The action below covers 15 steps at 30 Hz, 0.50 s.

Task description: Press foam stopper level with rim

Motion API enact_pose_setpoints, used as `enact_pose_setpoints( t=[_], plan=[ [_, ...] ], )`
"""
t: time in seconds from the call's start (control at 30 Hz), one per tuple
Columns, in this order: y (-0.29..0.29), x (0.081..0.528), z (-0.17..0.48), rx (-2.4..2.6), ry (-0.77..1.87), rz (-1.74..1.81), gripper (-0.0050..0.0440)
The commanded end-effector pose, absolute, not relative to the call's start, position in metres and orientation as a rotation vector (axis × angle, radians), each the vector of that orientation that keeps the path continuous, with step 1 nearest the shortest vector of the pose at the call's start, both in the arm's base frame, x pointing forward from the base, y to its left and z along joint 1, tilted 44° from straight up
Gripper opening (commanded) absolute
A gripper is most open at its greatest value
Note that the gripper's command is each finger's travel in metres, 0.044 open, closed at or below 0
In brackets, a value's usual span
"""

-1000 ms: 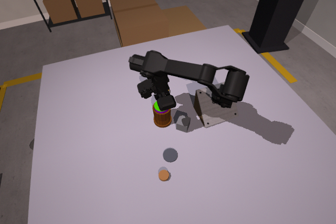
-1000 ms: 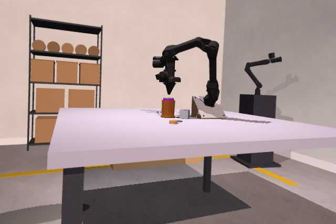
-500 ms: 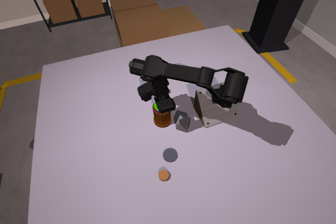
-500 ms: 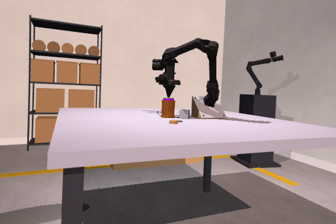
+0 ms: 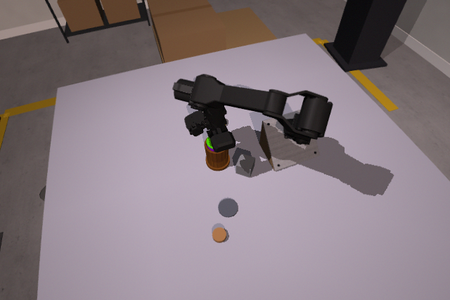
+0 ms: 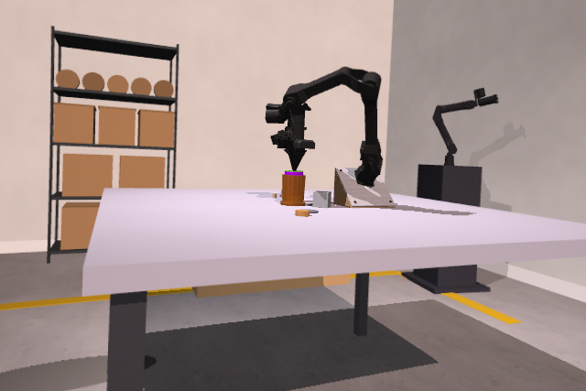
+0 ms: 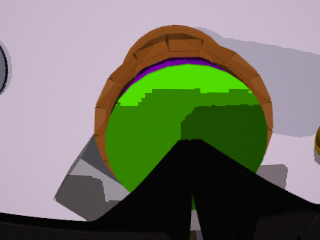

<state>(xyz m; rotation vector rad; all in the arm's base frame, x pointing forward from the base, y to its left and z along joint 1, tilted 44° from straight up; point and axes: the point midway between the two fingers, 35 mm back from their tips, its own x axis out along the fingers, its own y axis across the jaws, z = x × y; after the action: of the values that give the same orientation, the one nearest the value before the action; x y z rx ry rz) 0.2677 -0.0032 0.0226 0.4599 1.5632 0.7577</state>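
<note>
A brown ribbed jar (image 5: pixel 217 159) stands upright on the table, also seen in the side view (image 6: pixel 293 189) and the wrist view (image 7: pixel 183 47). A green-topped foam stopper (image 7: pixel 180 123) (image 6: pixel 293 172) with a purple side sits in its mouth and stands a little above the rim. My gripper (image 6: pixel 295 166) is shut and empty, pointing straight down, its tip right over the stopper's top, touching it or just above. In the overhead view the gripper (image 5: pixel 219 144) hides most of the stopper.
A small grey block (image 5: pixel 244 163) lies just right of the jar. The arm's wedge-shaped base plate (image 5: pixel 281 144) stands behind it. A grey disc (image 5: pixel 228 206) and an orange disc (image 5: pixel 219 234) lie nearer the front.
</note>
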Motion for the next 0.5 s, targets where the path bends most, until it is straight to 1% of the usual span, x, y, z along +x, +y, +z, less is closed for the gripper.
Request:
enact_pose_setpoints(
  t=[0.0,0.47],
  plan=[
    [-0.0023,0.2676,0.0219,0.464,1.564,0.757,0.0000],
    [-0.0016,0.2668,0.0214,0.464,1.564,0.757,0.0000]
  ],
)
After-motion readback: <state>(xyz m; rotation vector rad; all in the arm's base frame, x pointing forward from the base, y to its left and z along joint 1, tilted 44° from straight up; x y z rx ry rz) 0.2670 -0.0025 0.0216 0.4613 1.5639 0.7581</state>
